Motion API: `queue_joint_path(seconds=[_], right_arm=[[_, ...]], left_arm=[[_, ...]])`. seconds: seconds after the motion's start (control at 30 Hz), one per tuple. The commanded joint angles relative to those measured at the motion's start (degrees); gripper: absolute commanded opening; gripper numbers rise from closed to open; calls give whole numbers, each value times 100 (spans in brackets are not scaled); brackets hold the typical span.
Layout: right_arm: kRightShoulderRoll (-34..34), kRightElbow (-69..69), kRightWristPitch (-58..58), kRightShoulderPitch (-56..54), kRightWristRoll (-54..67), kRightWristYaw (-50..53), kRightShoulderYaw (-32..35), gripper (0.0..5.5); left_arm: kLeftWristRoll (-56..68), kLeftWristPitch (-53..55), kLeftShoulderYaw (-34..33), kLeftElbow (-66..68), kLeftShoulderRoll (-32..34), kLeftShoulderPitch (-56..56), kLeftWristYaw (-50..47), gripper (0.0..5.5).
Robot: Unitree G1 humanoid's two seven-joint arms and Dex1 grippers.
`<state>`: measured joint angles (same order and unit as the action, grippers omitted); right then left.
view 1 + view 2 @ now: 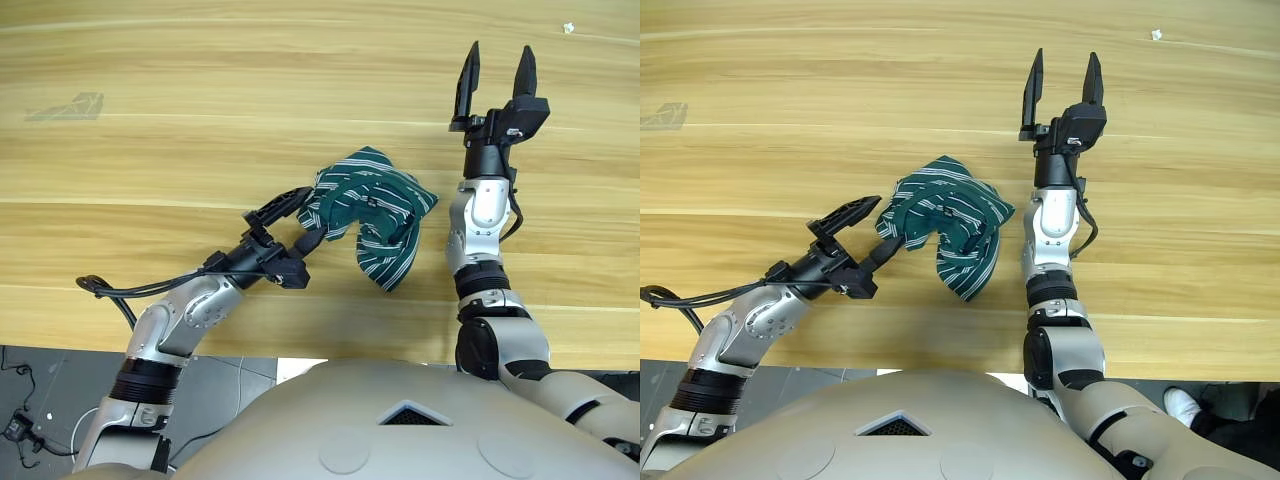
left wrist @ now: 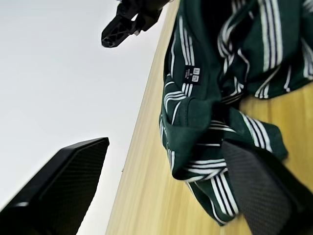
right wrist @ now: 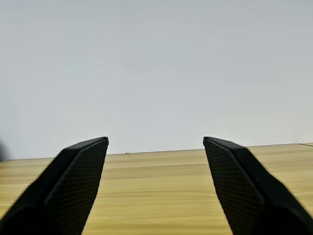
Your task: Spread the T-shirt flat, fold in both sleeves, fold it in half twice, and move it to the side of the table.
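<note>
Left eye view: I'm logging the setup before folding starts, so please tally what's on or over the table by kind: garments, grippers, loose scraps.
Garments: 1, the crumpled green striped T-shirt
Grippers: 2, the left gripper and the right gripper, both open
Loose scraps: 1, a small white scrap
Total: 4
</note>
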<state>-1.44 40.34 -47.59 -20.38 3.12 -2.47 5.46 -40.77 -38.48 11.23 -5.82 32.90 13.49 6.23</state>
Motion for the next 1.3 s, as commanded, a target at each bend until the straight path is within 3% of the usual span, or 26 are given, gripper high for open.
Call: queue_joint_path(seconds=[0.03,0.27,0.67,1.07,1.3], right_arm=[[27,58,15,-79,-32,-2,-6,359],[13,180,6,-154,-30,-10,-14,359],[3,295,-56,-202,-65,20,-25,357],[16,332,-100,-219,-74,47,-12,357],[46,410,-128,-270,-88,40,-7,357]], left_arm=[[-227,50,56,111,7,-199,-148,426],[-415,65,179,272,16,-399,-374,426],[-629,82,521,725,-23,-765,-498,198],[-720,138,729,800,93,-817,-584,7],[-575,178,589,612,207,-752,-576,1]])
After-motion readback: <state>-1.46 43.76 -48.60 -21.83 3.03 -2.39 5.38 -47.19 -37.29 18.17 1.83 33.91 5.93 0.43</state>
